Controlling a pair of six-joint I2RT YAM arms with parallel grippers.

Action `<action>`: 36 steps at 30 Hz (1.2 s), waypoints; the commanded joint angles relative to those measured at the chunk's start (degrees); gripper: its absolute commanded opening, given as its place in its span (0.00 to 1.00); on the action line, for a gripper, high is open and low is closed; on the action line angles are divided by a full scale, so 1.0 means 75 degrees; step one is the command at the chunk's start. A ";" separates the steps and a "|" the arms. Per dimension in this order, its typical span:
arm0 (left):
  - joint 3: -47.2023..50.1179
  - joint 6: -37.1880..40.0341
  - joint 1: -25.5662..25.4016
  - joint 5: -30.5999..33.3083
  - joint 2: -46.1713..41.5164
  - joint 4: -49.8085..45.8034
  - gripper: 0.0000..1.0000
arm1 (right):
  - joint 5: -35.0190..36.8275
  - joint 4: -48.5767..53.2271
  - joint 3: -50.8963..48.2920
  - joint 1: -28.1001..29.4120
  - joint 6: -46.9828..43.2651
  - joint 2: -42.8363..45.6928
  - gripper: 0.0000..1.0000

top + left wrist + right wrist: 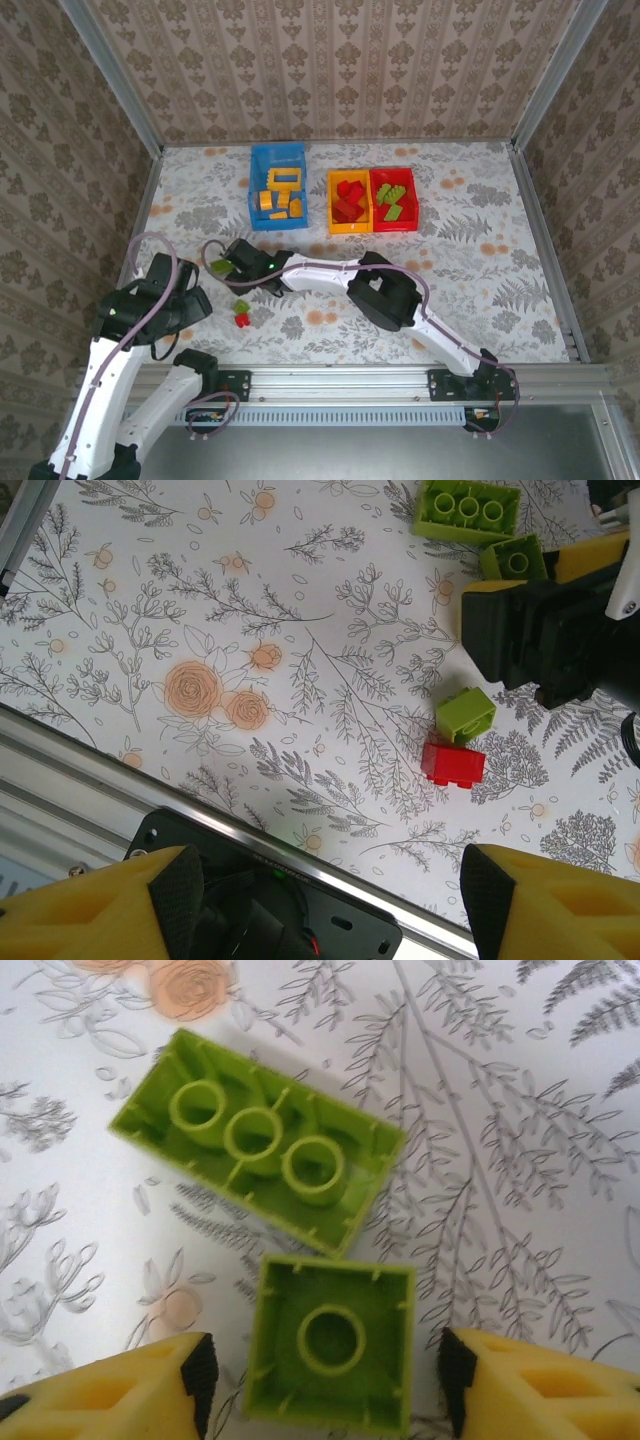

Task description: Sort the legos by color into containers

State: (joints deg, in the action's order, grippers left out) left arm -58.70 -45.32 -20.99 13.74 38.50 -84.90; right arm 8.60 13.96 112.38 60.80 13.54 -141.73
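Observation:
My right gripper (325,1370) is open, its jaws astride a small square lime-green lego (330,1345) that lies upside down on the table, with a thin gap on each side. A long green lego (258,1150) lies just beyond it, also upside down. From above, my right gripper (228,265) reaches far left by these green legos (220,266). My left gripper (325,900) is open over the near table edge with nothing between its jaws. Ahead of it lie a small green lego (465,715) and a red lego (452,765), touching. The blue container (277,155) holds yellow legos, the yellow-orange container (334,205) red ones, the red container (412,205) green ones.
The metal rail (340,380) with the arm mounts runs along the near edge. Patterned walls close in the table at the back and both sides. My right arm (380,290) stretches across the table's middle. The left arm (150,305) sits near the left corner.

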 commanded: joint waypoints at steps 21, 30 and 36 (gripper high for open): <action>0.0012 0.0830 -0.0583 -0.1363 0.0701 0.2692 0.68 | 0.0293 -0.0443 -0.4264 -0.0745 0.0289 0.4644 0.16; -0.0923 0.1366 -0.3214 -0.0765 0.3473 0.5269 0.68 | -0.0167 0.0169 -0.6647 -0.3615 0.1101 0.7516 0.16; -0.1787 0.1831 -0.3722 -0.1077 0.5130 0.6142 0.68 | -0.1358 0.0630 -0.5942 -0.5348 0.1234 0.6565 0.17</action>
State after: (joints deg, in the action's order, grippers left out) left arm -68.84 -35.16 -48.05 6.52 74.85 -44.05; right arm 4.56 14.92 64.82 23.33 21.06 -88.07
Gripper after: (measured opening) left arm 0.682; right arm 0.307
